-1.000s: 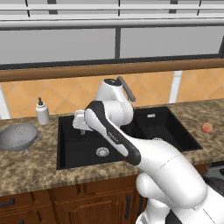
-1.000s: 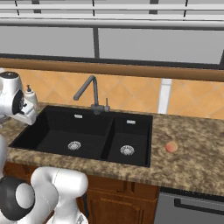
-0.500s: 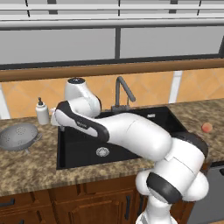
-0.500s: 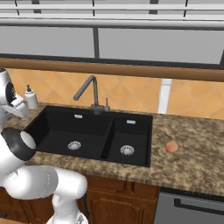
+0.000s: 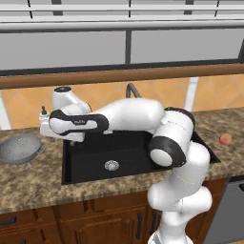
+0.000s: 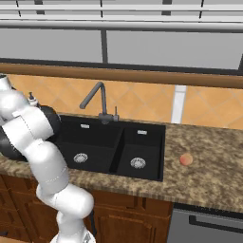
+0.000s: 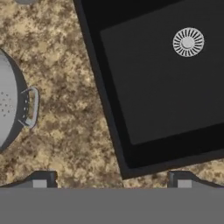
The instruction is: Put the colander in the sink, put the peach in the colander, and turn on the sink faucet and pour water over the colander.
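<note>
One gap decides the coming move: the pincer (image 7: 111,181), its jaws spread wide and holding nothing, hangs over the speckled brown stone table (image 7: 65,131) at the left rim of the black rectangular sink (image 7: 166,83). The grey perforated metal colander (image 7: 11,107) sits on that table farther left, apart from the fingertips, its handle turned toward the sink. Judging by this, the hand must travel left.
</note>
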